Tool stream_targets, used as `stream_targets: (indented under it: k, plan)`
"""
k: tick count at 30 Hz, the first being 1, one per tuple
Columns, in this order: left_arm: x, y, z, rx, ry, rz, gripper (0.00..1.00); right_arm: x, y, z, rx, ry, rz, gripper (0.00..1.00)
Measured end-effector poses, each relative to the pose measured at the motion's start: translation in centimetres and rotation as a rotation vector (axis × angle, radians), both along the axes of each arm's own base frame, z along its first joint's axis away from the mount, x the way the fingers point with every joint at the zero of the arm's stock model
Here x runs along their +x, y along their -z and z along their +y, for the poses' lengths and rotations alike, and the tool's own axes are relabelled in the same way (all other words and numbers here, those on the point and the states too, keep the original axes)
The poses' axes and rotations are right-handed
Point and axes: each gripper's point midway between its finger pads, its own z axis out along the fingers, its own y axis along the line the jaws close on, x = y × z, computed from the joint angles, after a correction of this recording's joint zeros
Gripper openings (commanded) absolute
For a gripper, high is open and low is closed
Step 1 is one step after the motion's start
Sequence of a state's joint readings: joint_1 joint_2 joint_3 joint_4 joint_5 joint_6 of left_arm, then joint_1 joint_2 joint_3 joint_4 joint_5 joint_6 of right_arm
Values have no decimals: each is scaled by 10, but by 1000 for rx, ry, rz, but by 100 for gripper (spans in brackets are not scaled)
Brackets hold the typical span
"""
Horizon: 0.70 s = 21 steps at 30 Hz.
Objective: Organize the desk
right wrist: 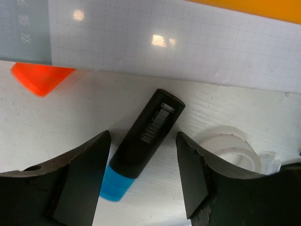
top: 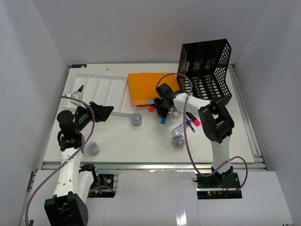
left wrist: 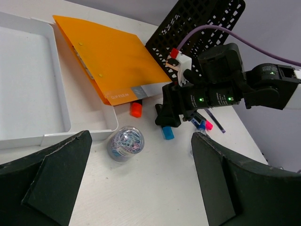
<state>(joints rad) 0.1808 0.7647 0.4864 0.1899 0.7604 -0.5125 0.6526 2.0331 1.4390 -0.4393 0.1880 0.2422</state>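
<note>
The white desk (top: 141, 141) holds an orange folder (top: 150, 87), a white compartmented tray (top: 101, 92) and a black mesh file rack (top: 207, 70). My right gripper (top: 162, 112) is open and low over a black marker with a blue cap (right wrist: 146, 129). Its jaws (right wrist: 143, 174) stand either side of the marker, apart from it. My left gripper (top: 106, 112) is open and empty above the desk, by the tray's front edge. In the left wrist view it (left wrist: 141, 183) hangs near a clear jar of paper clips (left wrist: 125, 142).
An orange-capped marker (top: 151, 108) lies at the folder's front edge. A white tape roll (right wrist: 230, 150) sits right of the blue marker. Pens (top: 192, 121) and a small jar (top: 178, 141) lie to the right, another jar (top: 93, 149) at front left.
</note>
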Motion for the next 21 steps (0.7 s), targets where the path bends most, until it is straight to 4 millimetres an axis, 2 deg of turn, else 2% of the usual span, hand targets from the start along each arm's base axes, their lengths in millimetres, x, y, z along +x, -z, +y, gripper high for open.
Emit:
stream_targets:
  k: [5,8,10,13,16,19,21]
  plan:
    - [-8,3,-19,-36,86,20,98,0,0,-1,15,-7,-36,53]
    - [-14,10,-29,-83,135,62,98,0,0,-1,24,-13,-50,46]
    - [-21,22,-38,-134,172,122,98,0,0,-1,29,-20,-56,39]
    - [-36,42,-56,-192,234,217,98,-2,-1,0,41,-36,-58,34]
    - [-63,59,-84,-224,322,282,98,-7,-1,1,60,-54,-50,28]
    - [-84,65,-107,-239,394,319,98,-16,-2,1,82,-72,-35,21]
    - [-89,64,-118,-248,412,327,98,-23,-4,1,98,-86,-21,17]
